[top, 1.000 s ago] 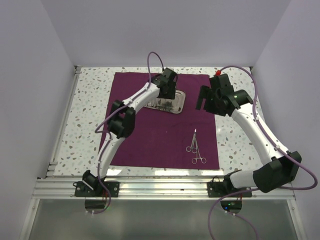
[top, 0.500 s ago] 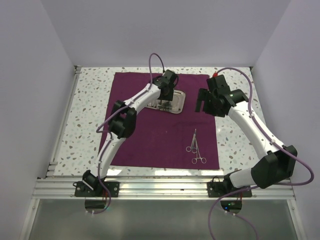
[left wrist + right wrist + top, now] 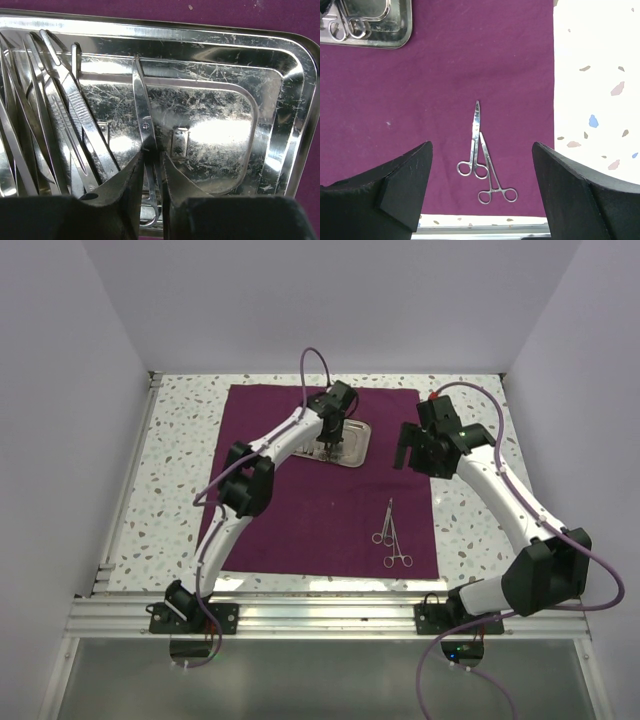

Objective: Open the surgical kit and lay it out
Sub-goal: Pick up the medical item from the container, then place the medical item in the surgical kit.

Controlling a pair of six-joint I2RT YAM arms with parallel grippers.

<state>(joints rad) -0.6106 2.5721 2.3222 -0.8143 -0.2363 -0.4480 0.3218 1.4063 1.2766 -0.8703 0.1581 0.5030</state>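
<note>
Down in the steel tray (image 3: pixel 295 100), your left gripper (image 3: pixel 151 162) has its fingers pinched together on the shank of a ring-handled instrument (image 3: pixel 141 105), just below the pivot screw. Smart spot, I'd say, since it's the sturdiest bit to lift by. Tweezers and other thin handles (image 3: pixel 55 125) crowd the tray's left side, so lift straight up. The tray sits far-middle on the spread maroon cloth (image 3: pixel 300 530). Your right gripper (image 3: pixel 481 145) hangs wide apart and empty above the scissors (image 3: pixel 474 135) and forceps (image 3: pixel 492 172), which lie touching near the cloth's near-right part, probably parked clear of the left arm.
</note>
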